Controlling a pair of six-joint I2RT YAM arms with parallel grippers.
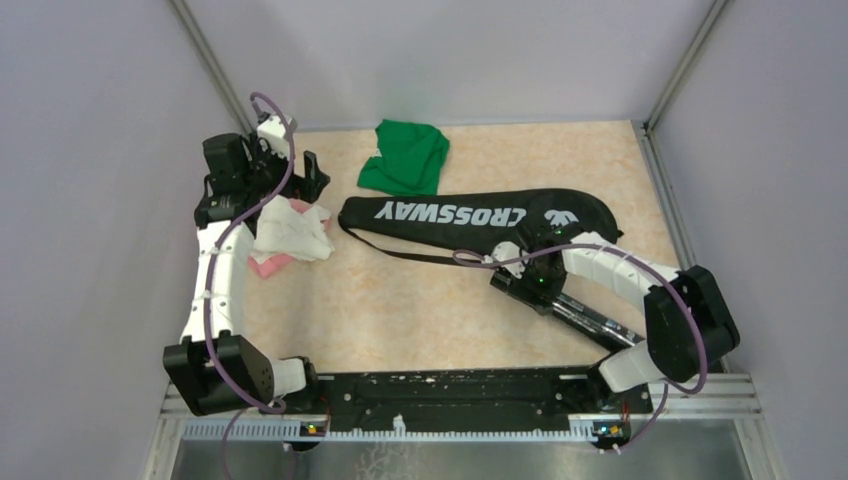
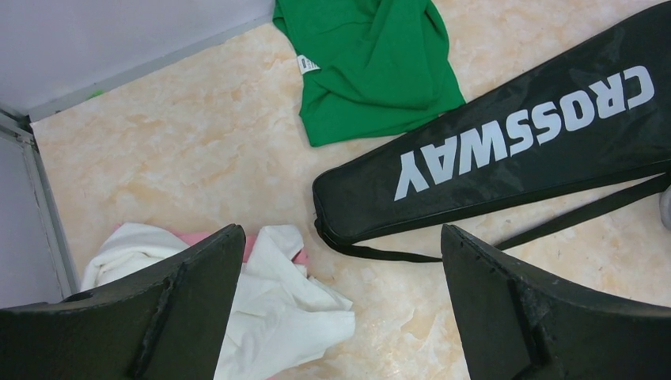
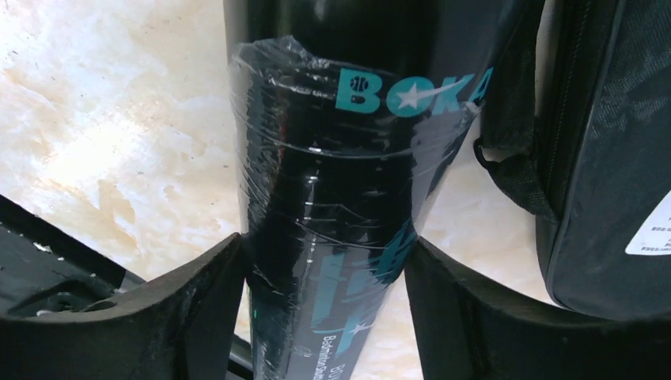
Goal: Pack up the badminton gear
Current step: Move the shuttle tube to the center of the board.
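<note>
Standing here, I see two arms built alike: the left arm (image 1: 215,290) and the right arm (image 1: 612,263) each have smooth white shells along their links, joined by chunky black joint housings with rounded corners. A thin purple cable (image 1: 262,100) loops loosely along the left one, and a second purple cable (image 1: 462,259) trails along the right. Tiny green lights (image 1: 541,281) glow on the right arm's dark wrist. Both are bolted to a black base plate (image 1: 450,388) flecked with white scuffs. The left pincer (image 2: 340,237) and right pincer (image 3: 324,245) have broad matte-black fingers (image 2: 198,285), curved, tapering and worn along the edges.
</note>
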